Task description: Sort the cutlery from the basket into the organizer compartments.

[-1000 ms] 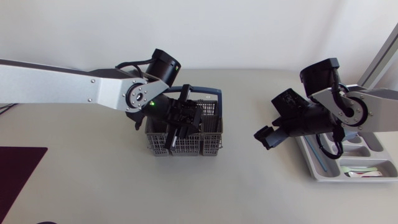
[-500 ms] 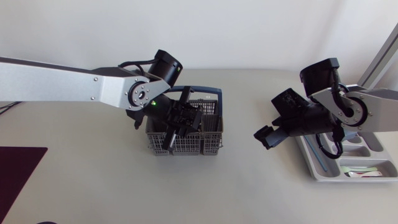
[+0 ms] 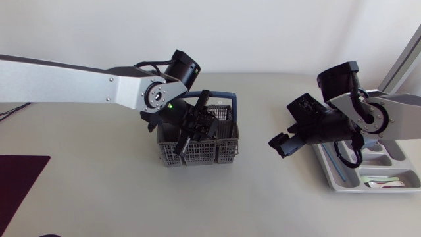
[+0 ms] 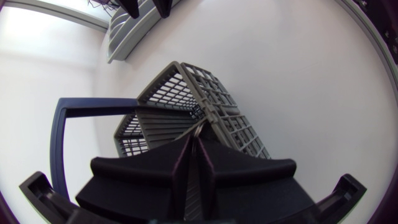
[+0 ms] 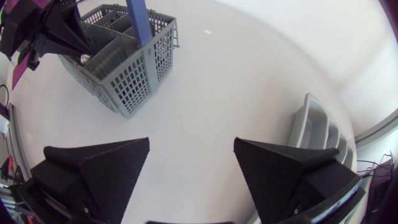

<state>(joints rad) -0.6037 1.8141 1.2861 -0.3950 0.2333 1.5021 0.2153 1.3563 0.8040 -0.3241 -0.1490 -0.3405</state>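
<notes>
The grey cutlery basket (image 3: 220, 155) with a dark blue handle (image 3: 222, 97) stands at the table's middle. My left gripper (image 3: 185, 141) reaches down into its middle. In the left wrist view the left gripper (image 4: 193, 140) is shut on a thin metal cutlery piece (image 4: 198, 129) sticking up from the basket (image 4: 221, 109); which kind it is stays hidden. The grey organizer (image 3: 343, 178) lies at the right edge. My right gripper (image 3: 278, 145) hovers open and empty between basket and organizer; in its own view the right gripper (image 5: 191, 148) is over bare table.
The organizer (image 5: 313, 123) holds a few pieces of cutlery (image 3: 385, 184) in its compartments. A dark mat (image 3: 16, 178) lies at the table's left edge. Bare tabletop runs between the basket (image 5: 132, 79) and the organizer.
My left arm has shifted slightly right, its fingers have closed on the cutlery piece in the basket, and the basket has nudged right. The right arm has not moved.
</notes>
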